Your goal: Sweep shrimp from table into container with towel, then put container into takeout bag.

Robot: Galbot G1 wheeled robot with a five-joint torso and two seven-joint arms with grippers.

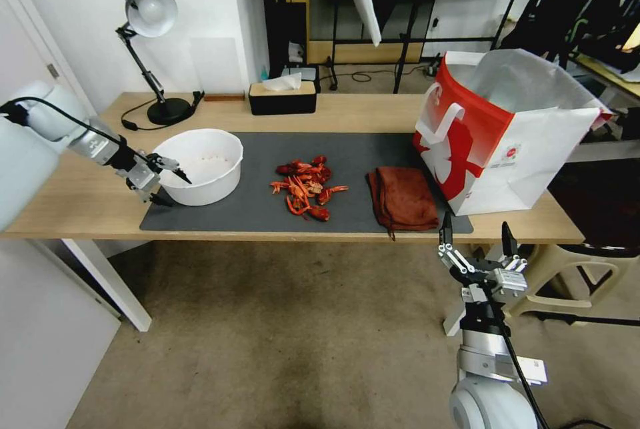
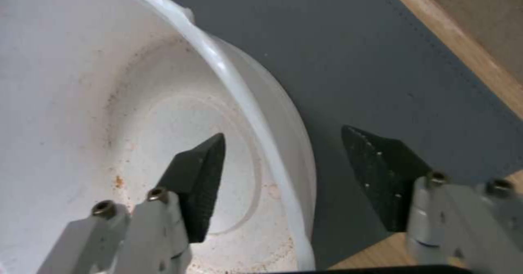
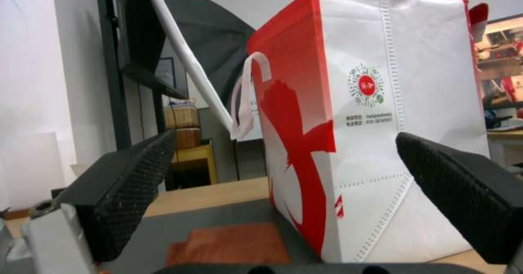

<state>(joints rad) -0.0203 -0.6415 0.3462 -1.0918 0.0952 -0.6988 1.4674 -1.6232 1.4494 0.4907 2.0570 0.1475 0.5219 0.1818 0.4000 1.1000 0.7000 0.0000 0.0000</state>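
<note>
barely started tbh: shrimp [image 1: 305,187] unswept mid-mat, towel [image 1: 402,198] untouched, left gripper [image 1: 162,180] spread open straddling the empty container [image 1: 200,165] rim, right gripper [image 1: 476,235] open off the front edge.

Wood table [image 1: 80,202]: grey mat [image 1: 267,212], lamp [image 1: 150,55], tissue box [image 1: 282,97].

The table [image 1: 80,195] looks like pale wood with a smooth top. A dark grey mat [image 1: 253,209] on it is dull, not shiny. At about nine o'clock on the mat, the container [image 1: 200,165] is white plastic, smooth and a bit glossy along its rim, with small rusty specks inside. The shrimp [image 1: 307,187] have hard, shiny red shells. The towel [image 1: 402,199] is soft, fuzzy brown cloth. At three o'clock, the takeout bag [image 1: 507,142] looks papery and matt, with stitched seams. The left gripper [image 2: 283,180] has black fingers [image 2: 204,180] with a bumpy, rubbery face on grey metal parts with screws.
</note>
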